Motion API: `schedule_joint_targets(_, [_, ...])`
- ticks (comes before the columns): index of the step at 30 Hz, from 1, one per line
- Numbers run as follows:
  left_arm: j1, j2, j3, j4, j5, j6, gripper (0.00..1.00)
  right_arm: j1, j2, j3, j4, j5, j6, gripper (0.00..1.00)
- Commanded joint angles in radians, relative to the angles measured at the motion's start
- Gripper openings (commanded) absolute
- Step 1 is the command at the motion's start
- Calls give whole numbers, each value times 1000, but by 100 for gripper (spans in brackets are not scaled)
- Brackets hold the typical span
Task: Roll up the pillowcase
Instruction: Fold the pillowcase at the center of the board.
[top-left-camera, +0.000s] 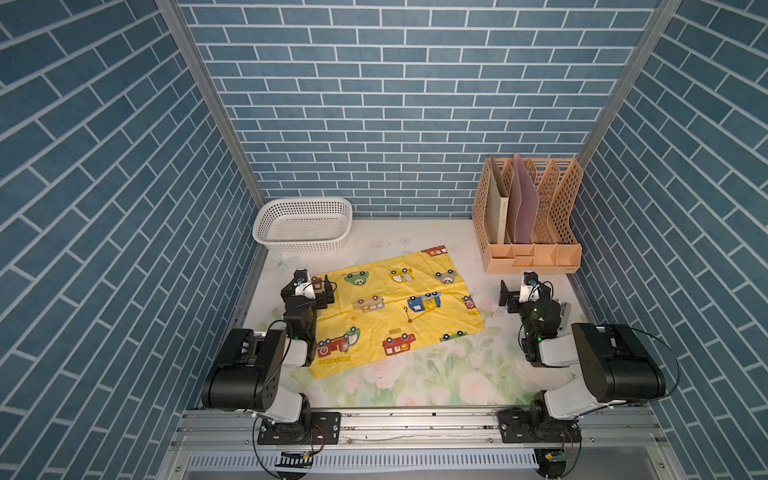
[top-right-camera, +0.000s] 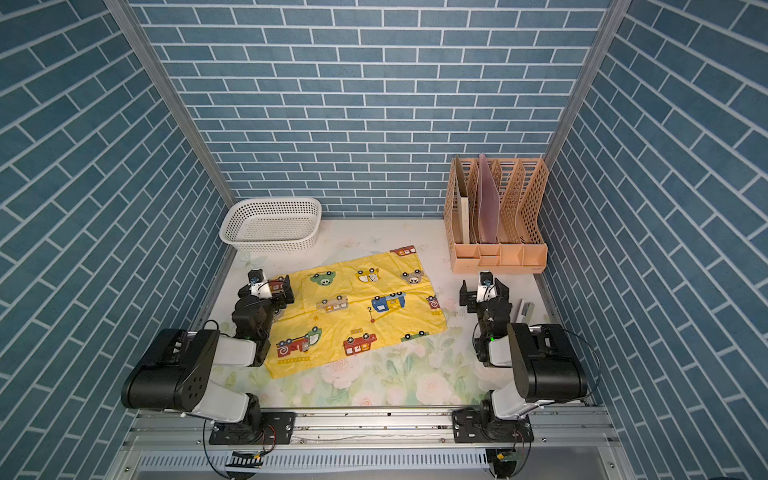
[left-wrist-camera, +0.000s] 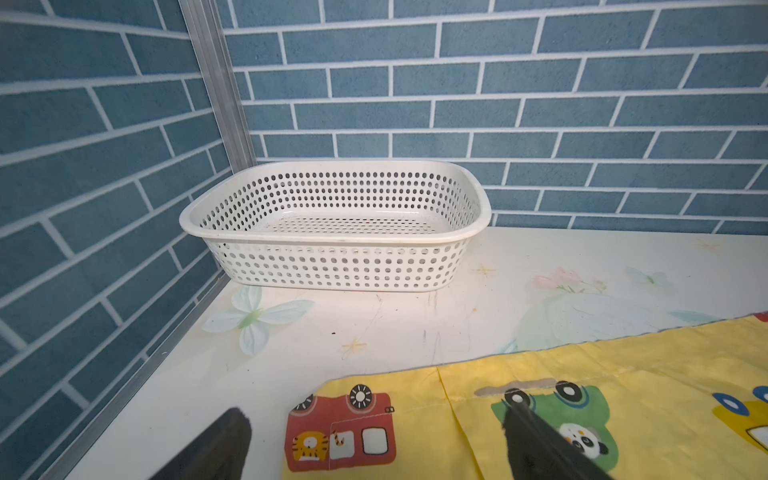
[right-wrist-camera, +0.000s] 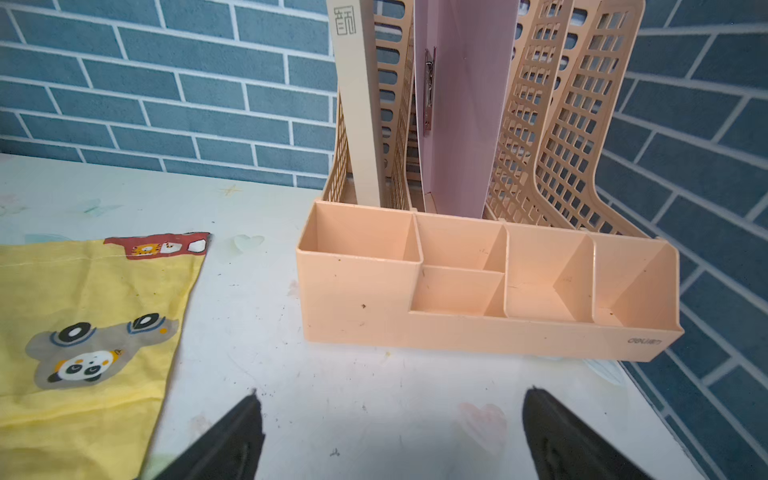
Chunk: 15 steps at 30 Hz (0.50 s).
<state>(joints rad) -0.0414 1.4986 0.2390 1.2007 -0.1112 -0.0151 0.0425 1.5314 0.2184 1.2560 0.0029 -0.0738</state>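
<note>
White perforated plastic basket (top-left-camera: 303, 203): stands at the far left corner, apart from the cloth and out of the way.
Left gripper (left-wrist-camera: 376, 415): jaws spread wide and holding nothing. It hovers across the cloth's left edge, one finger over bare table and one over the print.
Thin yellow pillowcase printed with cartoon vehicles (top-left-camera: 395, 307): lies flat mid-table on the pale floral table covering (top-left-camera: 436, 374), turned slightly askew. No turn has been made yet.
Right gripper (right-wrist-camera: 394, 392): jaws spread and empty, over bare table just beside the cloth's right edge.
Peach plastic file organiser (top-left-camera: 532, 257): stands far right; keep the arm off it.
Step, as I judge it: reach and take the first hold.
Doing it well: pinch both layers low at one edge, make a narrow first turn, and keep the ends level so the roll doesn't cone.
</note>
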Motion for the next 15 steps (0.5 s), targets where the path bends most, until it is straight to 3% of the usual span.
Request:
schedule_joint_targets(1, [6, 0, 8, 0, 3, -5, 100, -3, -2, 10, 6, -7, 25, 100])
schedule_joint_targets(15, [12, 0, 12, -6, 18, -8, 100, -13, -1, 15, -4, -29, 34, 100])
